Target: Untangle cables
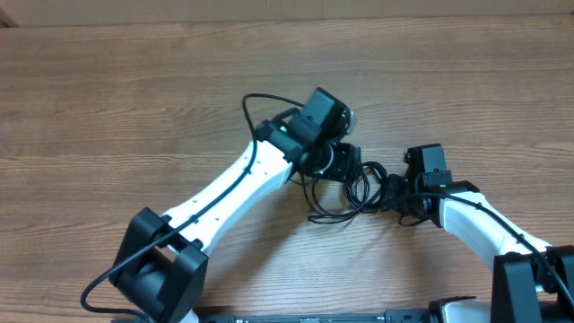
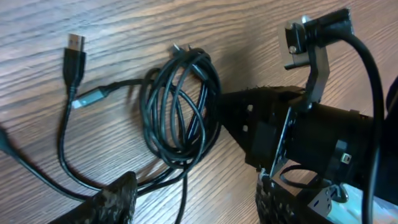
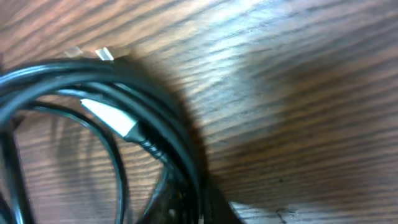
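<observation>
The left pincer (image 1: 339, 166) is seen from overhead pointed down at the table (image 1: 134, 72), with the right pincer (image 1: 396, 190) just beside it. The cables (image 1: 345, 199) are bunched in loose loops between the two, slightly toward the arm bases. Both pincers are close to the bundle. Neither pincer's state can be read from this height.

In the left wrist view, the left pincer (image 2: 194, 208) is shown open, its fingers (image 2: 118, 199) spread wide and nothing held between them. The cables (image 2: 177, 112) are found straight ahead of it as an oval coil. The long axis of the coil runs away from the pincer, roughly in line with the gap between the fingers. Two loose tails are led off to the pincer's left, one ending in a flat plug (image 2: 74, 50) and the other in a silver plug (image 2: 90, 98). The right pincer (image 2: 239, 115) is pressed against the far right edge of the coil. Whether a strand is pinched there cannot be told.

In the right wrist view, only blurred strands of the cables (image 3: 155, 118) are shown, very close to the lens and to its left, with a pale plug end (image 3: 112, 118) among them. The right pincer's fingers cannot be made out, so its state is left undecided.

The coming move is judged to turn on the coil lying lengthwise ahead of the open left pincer. A short advance would be enough to bring a strand between the fingers.
</observation>
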